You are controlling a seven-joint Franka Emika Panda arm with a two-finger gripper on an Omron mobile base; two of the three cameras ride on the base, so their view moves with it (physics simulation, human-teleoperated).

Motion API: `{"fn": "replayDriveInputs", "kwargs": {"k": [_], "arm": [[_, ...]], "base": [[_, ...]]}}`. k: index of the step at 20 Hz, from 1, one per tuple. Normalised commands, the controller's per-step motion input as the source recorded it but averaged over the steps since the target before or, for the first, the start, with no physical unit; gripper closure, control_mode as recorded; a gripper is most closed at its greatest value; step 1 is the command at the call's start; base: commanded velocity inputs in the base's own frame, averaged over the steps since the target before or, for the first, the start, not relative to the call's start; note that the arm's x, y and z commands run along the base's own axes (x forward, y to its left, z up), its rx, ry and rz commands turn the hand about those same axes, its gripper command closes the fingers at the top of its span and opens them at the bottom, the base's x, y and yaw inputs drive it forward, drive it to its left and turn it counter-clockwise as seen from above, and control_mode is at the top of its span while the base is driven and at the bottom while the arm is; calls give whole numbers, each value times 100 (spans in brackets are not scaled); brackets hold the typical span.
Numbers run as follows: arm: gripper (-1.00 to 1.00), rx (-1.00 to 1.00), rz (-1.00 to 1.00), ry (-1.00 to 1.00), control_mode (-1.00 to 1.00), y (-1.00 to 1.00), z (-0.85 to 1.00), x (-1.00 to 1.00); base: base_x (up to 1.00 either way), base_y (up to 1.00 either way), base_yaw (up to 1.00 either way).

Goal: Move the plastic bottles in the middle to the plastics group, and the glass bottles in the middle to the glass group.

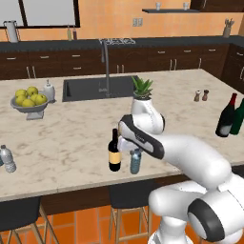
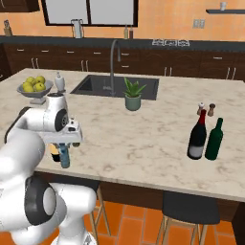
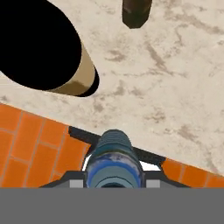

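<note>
Two bottles stand close together near the near edge of the marble desk (image 1: 71,138): a tall black wine bottle with a tan-yellow label (image 1: 114,151) and, just right of it, a small translucent blue plastic water bottle with a dark cap (image 1: 136,161). We see the hand (image 3: 113,177) directly over the blue bottle, with the cap between its fingers, but we cannot tell if they press it. A short olive-brown bottle (image 3: 136,12) stands a little farther. The clear greyish ribbed water bottle (image 1: 7,158) is far left. The red-topped dark wine bottle (image 1: 226,116) and the dark green bottle (image 1: 238,117) stand together at the right.
</note>
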Motion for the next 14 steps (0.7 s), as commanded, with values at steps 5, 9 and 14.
{"fn": "replayDriveInputs", "kwargs": {"k": [5,9,14], "arm": [[100,0,24,12,-100,99,0,-7],[100,-1,18,19,-100,98,0,0],[100,0,10,1,-100,100,0,12]], "base": [[0,0,0],[0,0,0],[0,0,0]]}}
